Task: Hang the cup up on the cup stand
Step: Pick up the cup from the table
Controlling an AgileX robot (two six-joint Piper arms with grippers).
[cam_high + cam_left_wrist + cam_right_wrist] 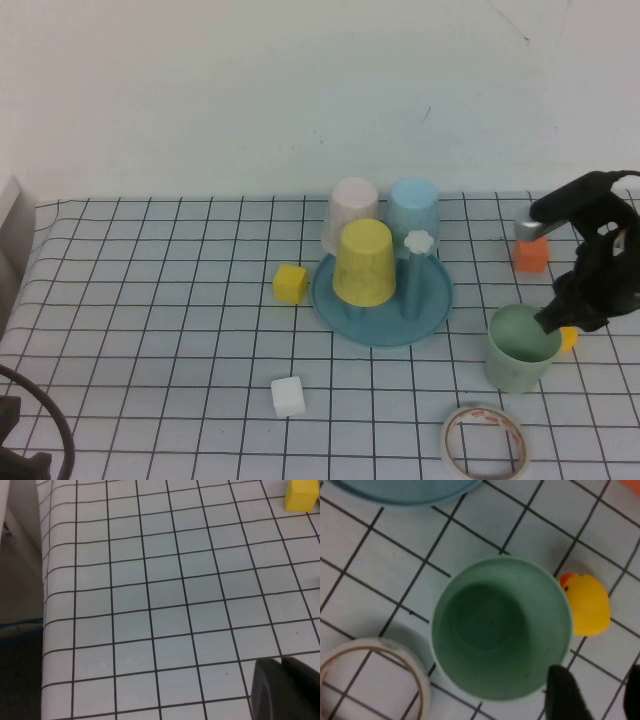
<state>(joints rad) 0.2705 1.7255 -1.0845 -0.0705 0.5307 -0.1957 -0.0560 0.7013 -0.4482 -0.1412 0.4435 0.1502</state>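
The pale green cup point(520, 347) stands upright, mouth up, on the checked cloth at the right; it also shows in the right wrist view point(500, 630). My right gripper point(562, 318) hovers over the cup's right rim. It is open and empty in the right wrist view point(600, 697), with one finger point(565, 695) over the rim. The teal cup stand point(380, 325) sits mid-table with a yellow, a light blue and a pinkish cup upside down on it. One peg with a white flower tip point(419, 242) is bare. My left gripper point(282, 665) is shut and empty over bare cloth at the near left.
A yellow toy duck point(568, 338) lies right beside the cup, also in the right wrist view point(587, 605). A tape roll point(484, 442) lies in front of the cup. An orange block point(530, 255), a yellow block point(290, 283) and a white block point(288, 396) lie around the stand.
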